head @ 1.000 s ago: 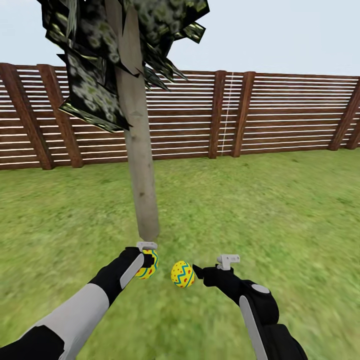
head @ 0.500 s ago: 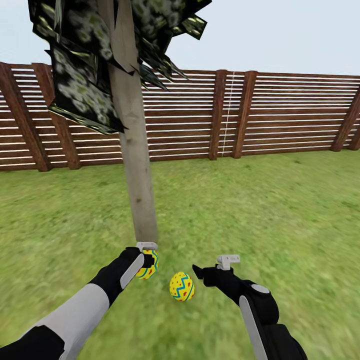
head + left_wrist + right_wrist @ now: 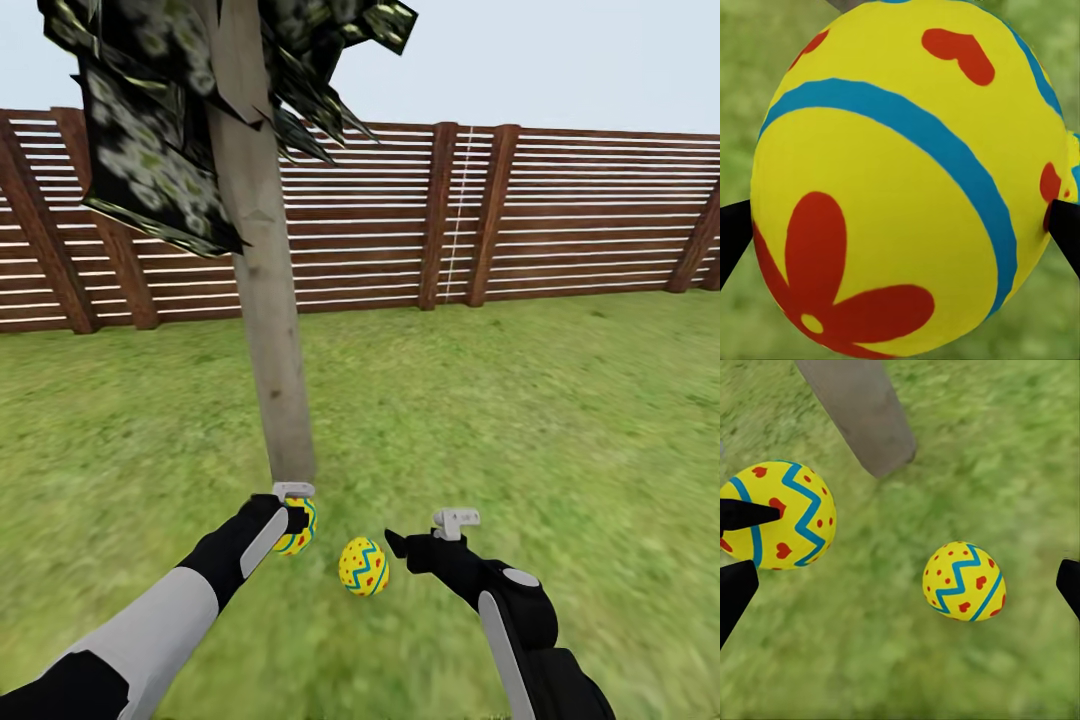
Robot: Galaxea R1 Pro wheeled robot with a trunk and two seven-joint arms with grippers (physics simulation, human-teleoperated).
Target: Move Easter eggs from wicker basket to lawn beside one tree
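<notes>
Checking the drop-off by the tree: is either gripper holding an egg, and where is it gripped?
The left gripper clamps the flower egg across its sides. The right gripper is open, holding nothing.

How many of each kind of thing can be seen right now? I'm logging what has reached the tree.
Easter eggs: 2, one in the left gripper, egg, one on the lawn, egg
Trees: 1
Fences: 1
Grippers: 2, the right gripper open
Total: 6
</notes>
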